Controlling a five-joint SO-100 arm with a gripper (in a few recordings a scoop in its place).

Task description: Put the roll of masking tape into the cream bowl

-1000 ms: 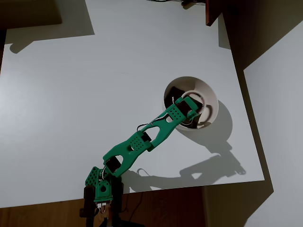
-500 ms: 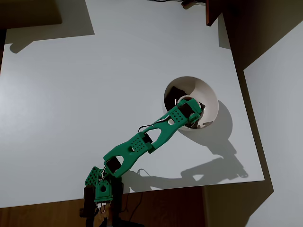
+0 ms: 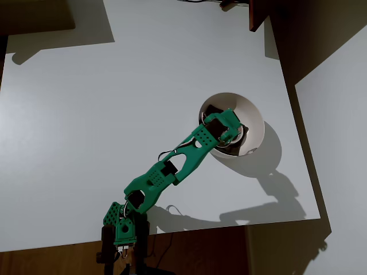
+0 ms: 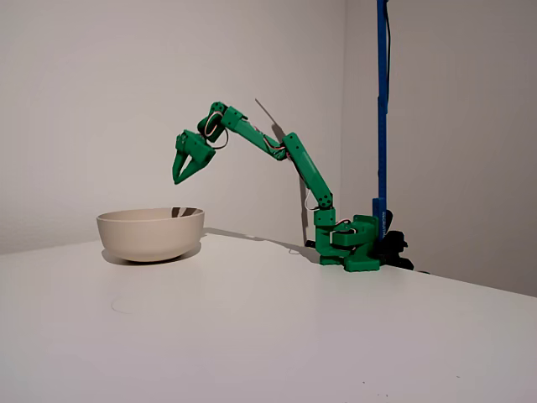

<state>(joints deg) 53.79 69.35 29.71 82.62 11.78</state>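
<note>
The cream bowl (image 3: 256,114) stands toward the right side of the white table; in the fixed view the bowl (image 4: 151,232) is at the left. My green gripper (image 3: 234,133) hovers over the bowl's inside. In the fixed view the gripper (image 4: 179,176) hangs well above the rim, pointing down, shut, with nothing between its fingers. In the overhead view a pale curved piece, apparently the roll of masking tape (image 3: 245,137), lies inside the bowl, mostly hidden under the gripper. The bowl's wall hides its contents in the fixed view.
The arm's base (image 3: 123,229) sits at the table's near edge. A dark brown post (image 3: 258,14) stands at the far right corner, and a blue pole (image 4: 382,101) rises behind the base. The table's right edge runs close to the bowl.
The gripper held the tape ring low in the bowl, then let it go. It has since risen and shifted slightly left, and the tape stays in the bowl.
</note>
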